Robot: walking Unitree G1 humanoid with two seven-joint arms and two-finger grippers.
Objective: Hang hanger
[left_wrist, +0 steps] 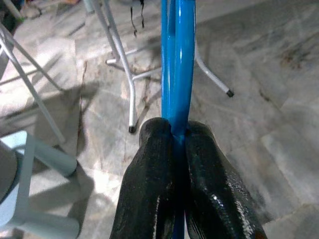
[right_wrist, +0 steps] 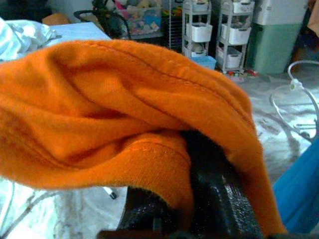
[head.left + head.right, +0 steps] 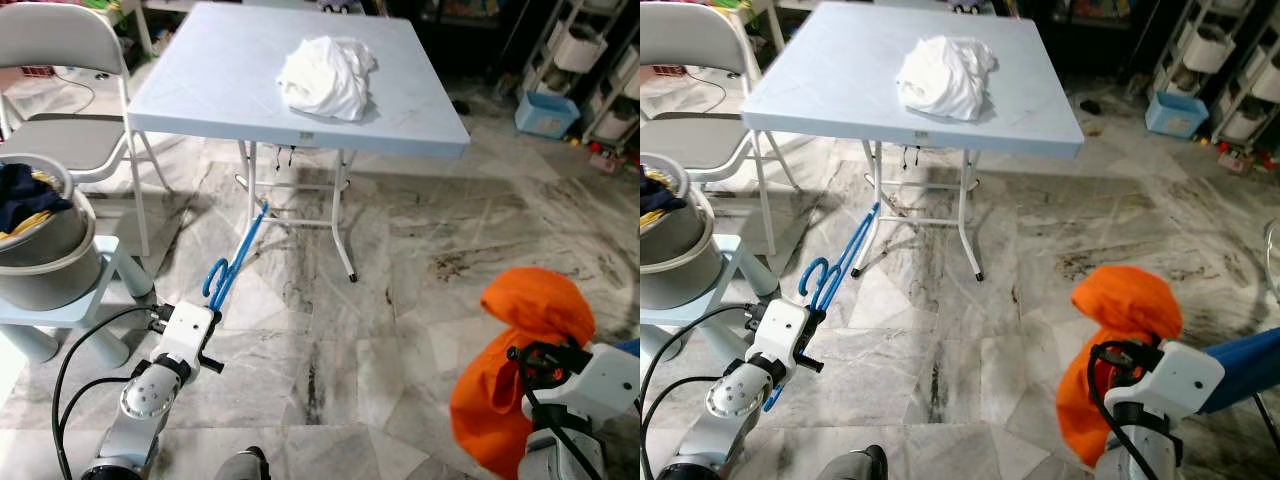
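A blue plastic hanger (image 3: 238, 254) slants up from my left arm toward the table legs, its hook (image 3: 214, 276) near the wrist. My left gripper (image 1: 178, 133) is shut on the hanger's (image 1: 177, 59) blue bars, low at the left over the floor. An orange garment (image 3: 520, 362) hangs bunched over my right arm at the lower right. In the right wrist view the orange cloth (image 2: 114, 104) drapes over the black fingers (image 2: 214, 191), and my right gripper (image 2: 197, 147) is shut on it.
A light blue folding table (image 3: 220, 80) stands ahead with a white cloth (image 3: 328, 75) heaped on it. A grey folding chair (image 3: 60, 60) is at the far left. A grey basin of dark clothes (image 3: 45, 255) sits on a pale stool (image 3: 75, 305). Storage shelves (image 3: 590, 60) line the back right.
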